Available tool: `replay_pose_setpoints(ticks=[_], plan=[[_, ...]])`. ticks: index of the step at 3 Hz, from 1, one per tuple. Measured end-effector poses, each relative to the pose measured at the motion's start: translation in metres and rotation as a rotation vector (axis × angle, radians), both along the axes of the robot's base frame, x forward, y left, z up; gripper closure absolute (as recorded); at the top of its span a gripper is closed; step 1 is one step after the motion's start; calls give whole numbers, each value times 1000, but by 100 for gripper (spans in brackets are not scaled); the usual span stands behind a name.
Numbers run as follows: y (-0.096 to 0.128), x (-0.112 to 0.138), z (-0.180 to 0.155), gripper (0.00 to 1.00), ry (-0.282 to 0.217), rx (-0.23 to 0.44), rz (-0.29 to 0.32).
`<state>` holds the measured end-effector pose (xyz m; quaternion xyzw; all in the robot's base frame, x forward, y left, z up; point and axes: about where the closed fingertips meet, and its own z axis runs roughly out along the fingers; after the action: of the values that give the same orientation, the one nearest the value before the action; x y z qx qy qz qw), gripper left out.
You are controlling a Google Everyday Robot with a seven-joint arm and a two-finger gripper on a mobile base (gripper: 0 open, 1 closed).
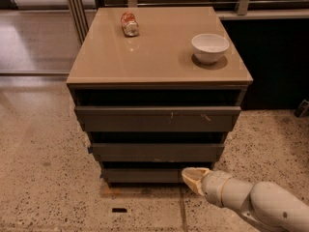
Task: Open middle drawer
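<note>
The middle drawer (157, 152) is a dark grey, plain flat front, of middling width, between the wide top front (157, 118) with pale scratch marks and the narrow bottom front (145, 176). All three fronts look closed. My gripper (189, 177) comes in from the lower right on a white arm. Its cream tip sits in front of the right end of the bottom front, just below the middle drawer's lower edge.
The tan cabinet top (159, 57) carries a white bowl (209, 47) at the right and a can lying on its side (129, 24) at the back. Speckled floor lies around the cabinet. A dark wall stands to the right, glass panels to the back left.
</note>
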<state>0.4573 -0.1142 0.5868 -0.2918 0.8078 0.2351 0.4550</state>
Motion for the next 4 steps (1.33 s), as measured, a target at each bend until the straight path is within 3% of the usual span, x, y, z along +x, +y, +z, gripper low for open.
replay_pose_setpoints(ticks=[2, 3, 4], plan=[[-7, 49, -56, 100, -7, 0, -107], [-14, 79, -71, 100, -40, -28, -153], [-15, 82, -71, 100, -42, -29, -161]])
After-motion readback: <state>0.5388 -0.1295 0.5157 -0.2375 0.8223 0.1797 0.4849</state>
